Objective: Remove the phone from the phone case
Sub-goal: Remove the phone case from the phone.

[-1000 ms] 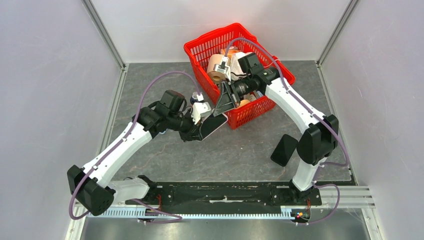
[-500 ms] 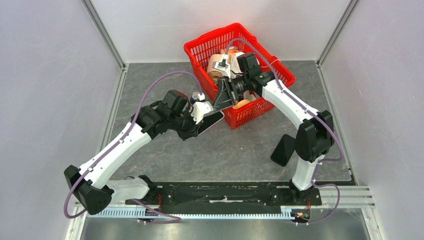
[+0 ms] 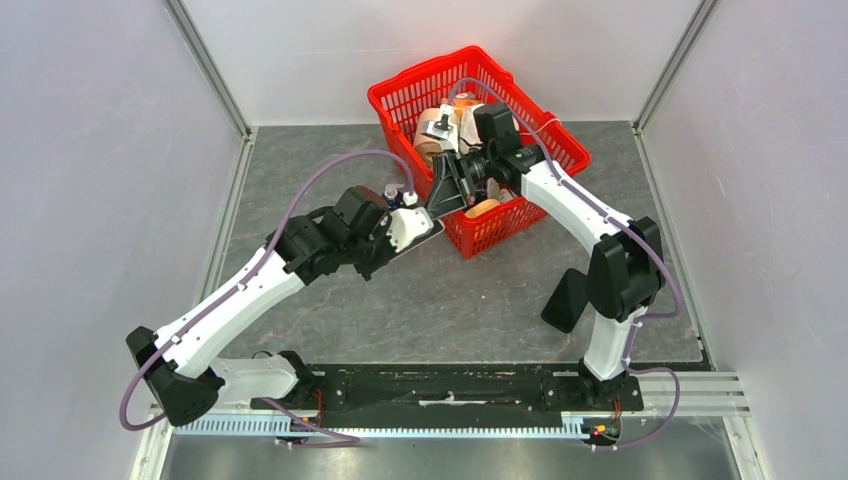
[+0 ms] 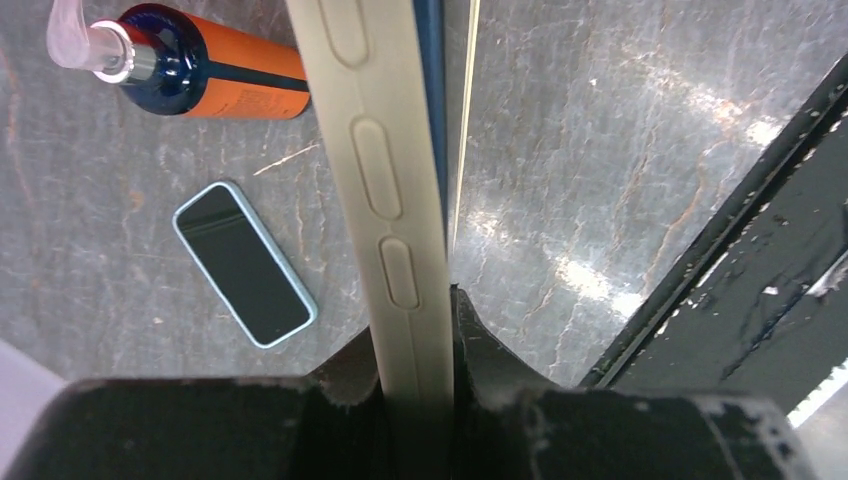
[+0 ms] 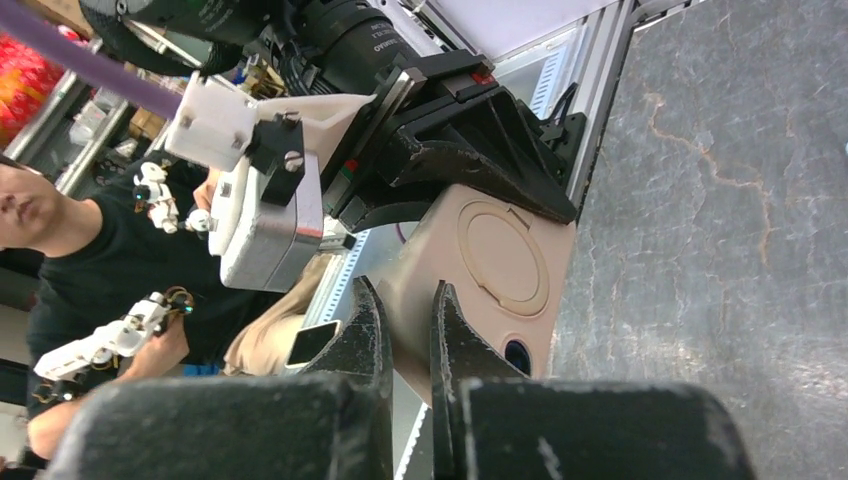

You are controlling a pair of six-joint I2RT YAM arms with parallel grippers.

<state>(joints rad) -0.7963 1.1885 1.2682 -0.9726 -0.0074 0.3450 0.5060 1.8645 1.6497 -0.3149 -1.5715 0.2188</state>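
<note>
- One red basket (image 3: 400, 95) at the far side of the table (image 3: 480, 295) holds a tan roll (image 3: 433, 135), an orange object (image 3: 485, 207) and more too hidden to name.
- Beside its near wall, the left gripper (image 4: 415, 300) clamps the beige phone case (image 4: 370, 150), with the phone (image 4: 430, 80) seated inside.
- Pinched together on that case's rim is the right gripper (image 5: 405, 310).

A grey veined bench (image 3: 480, 290) is shown. A red basket (image 3: 505, 222) is set far back; left of the basket an orange bottle (image 4: 230, 65) and a blue-rimmed phone (image 4: 245, 265) are laid; a flat black slab (image 3: 566, 300) is placed nearer, rightward.
</note>
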